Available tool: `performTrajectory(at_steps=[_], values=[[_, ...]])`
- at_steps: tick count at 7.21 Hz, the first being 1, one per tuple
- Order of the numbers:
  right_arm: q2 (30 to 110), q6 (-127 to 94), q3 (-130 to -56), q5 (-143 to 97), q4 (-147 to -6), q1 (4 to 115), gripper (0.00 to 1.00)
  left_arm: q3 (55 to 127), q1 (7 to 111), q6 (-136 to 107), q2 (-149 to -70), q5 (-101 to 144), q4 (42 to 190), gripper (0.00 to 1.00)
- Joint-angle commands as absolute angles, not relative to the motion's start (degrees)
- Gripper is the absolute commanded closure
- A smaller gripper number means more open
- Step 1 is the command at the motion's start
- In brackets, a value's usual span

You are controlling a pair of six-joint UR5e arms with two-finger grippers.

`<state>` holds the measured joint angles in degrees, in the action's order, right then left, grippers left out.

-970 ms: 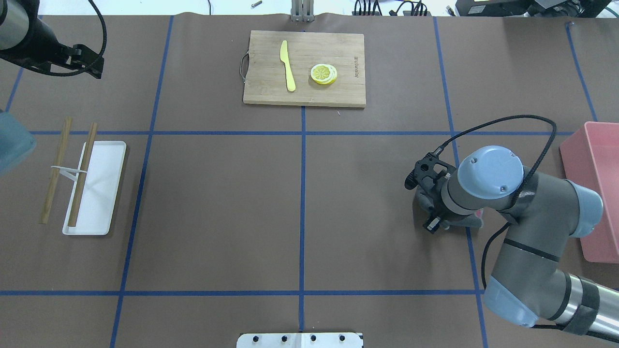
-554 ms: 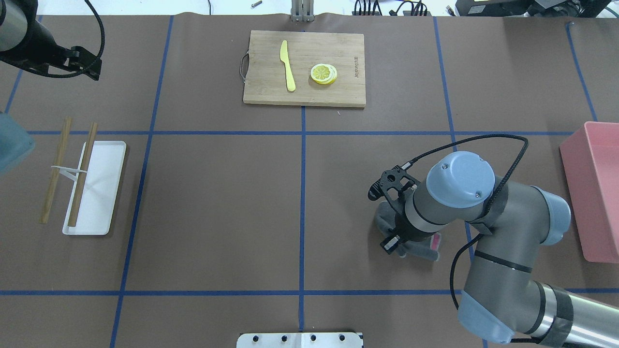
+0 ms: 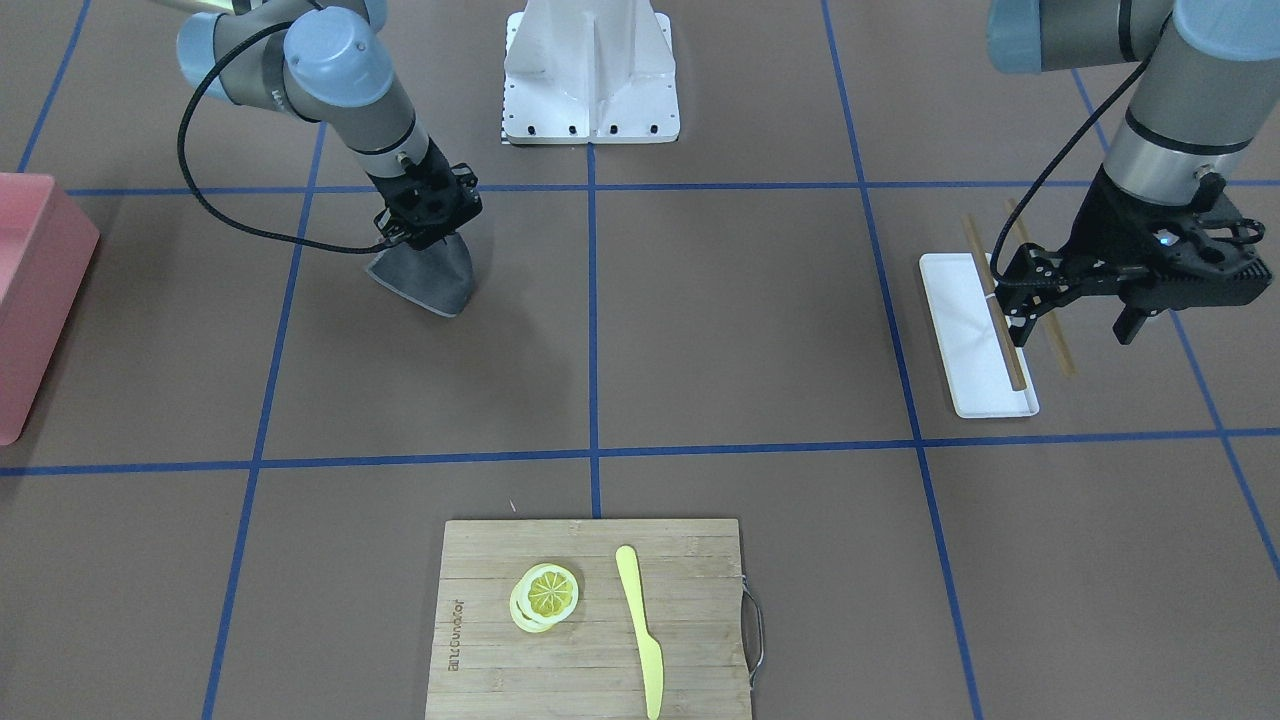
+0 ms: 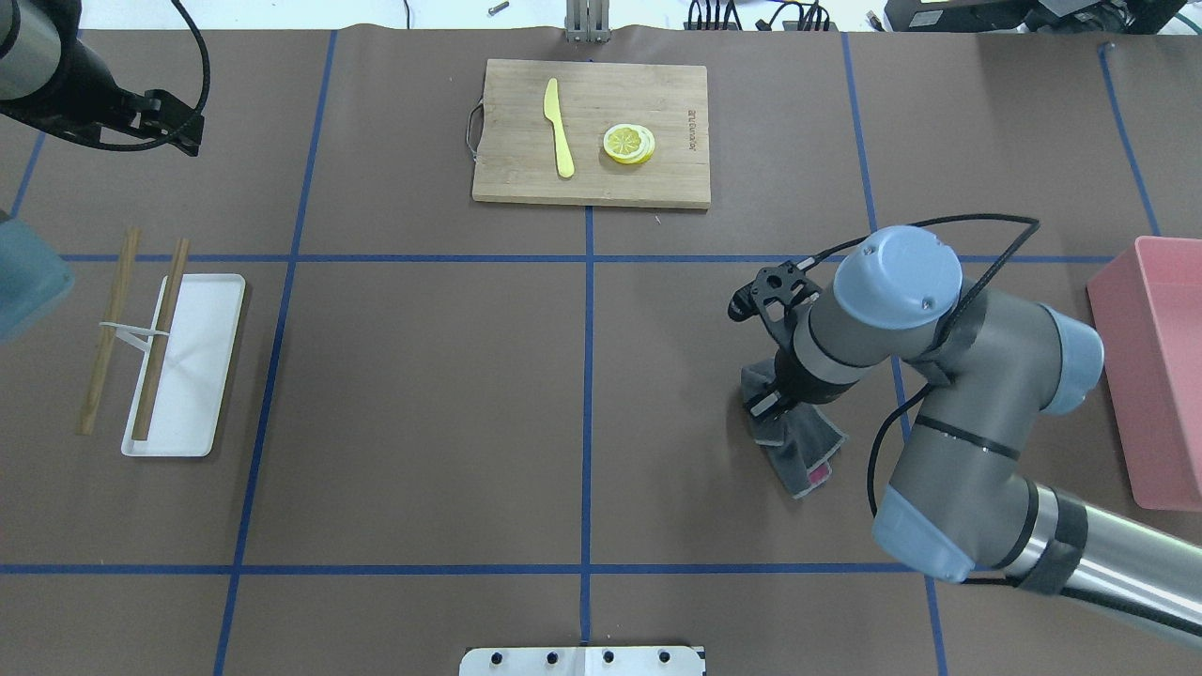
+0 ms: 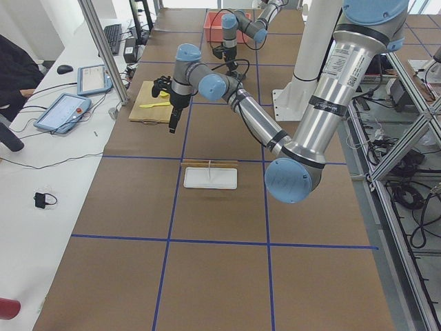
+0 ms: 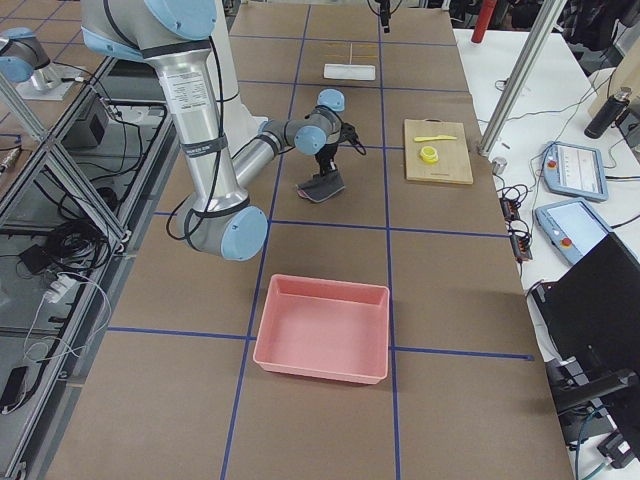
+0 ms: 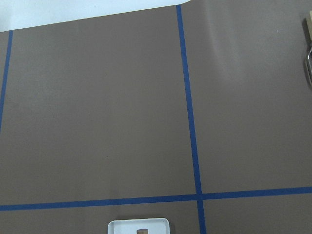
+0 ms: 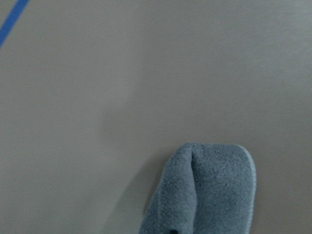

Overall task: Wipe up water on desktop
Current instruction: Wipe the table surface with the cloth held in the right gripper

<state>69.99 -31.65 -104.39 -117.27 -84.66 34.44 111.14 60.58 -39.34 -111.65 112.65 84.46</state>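
Item: matte brown desktop (image 4: 423, 394) w/ blue tape grid, running under everything. Rectangular bamboo cutting board (image 4: 592, 131) sits by its far edge, centre, w/ a broad open stretch of surface robot-ward of board. R gripper (image 3: 428, 238) clamped on grey cloth (image 4: 793, 451), cloth's lower edge touching desktop robot-ward & right of board, pink plastic bin (image 4: 1160, 376) further right. L gripper (image 5: 173, 123) raised left of board, fingers apart; white rectangular tray (image 4: 192, 376) robot-ward & left of board, well apart.
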Motion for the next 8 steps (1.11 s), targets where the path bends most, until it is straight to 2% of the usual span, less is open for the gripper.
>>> performTrajectory(at_steps=[1,4,8], values=[[69.9,-21.1,-96.9,-120.8,-84.6,43.3,1.00,111.1,60.5,-39.4,-111.9,112.7,84.5,0.02],[69.6,-7.8,-88.3,-125.8,-84.6,54.3,1.00,111.2,60.5,-39.5,-112.7,112.7,84.5,0.02],[70.7,-8.8,-91.4,-130.2,-84.6,52.5,1.00,110.9,60.6,-39.5,-112.1,112.7,84.5,0.02]])
